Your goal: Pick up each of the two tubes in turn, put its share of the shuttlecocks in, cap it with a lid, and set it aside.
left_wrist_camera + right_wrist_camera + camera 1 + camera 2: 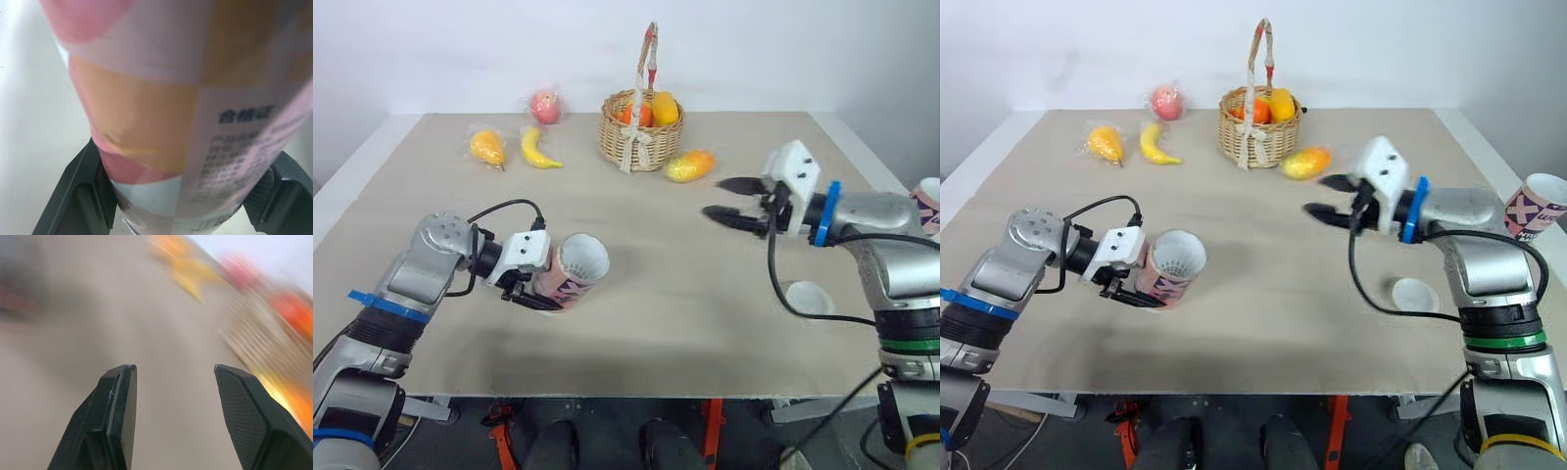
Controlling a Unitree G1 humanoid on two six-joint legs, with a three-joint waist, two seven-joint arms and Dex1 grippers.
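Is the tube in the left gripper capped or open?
Open: the tube has an uncovered mouth with white netting visible inside, and a lid lies apart on the table.

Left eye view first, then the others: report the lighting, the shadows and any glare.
Left eye view: soft, even light; a faint shadow lies on the table under the tube held in the left claw, and a thin one hugs the basket at its base. Right eye view: the white lid shows no glare. Left wrist view: the tube is shaded low down, near the claw.
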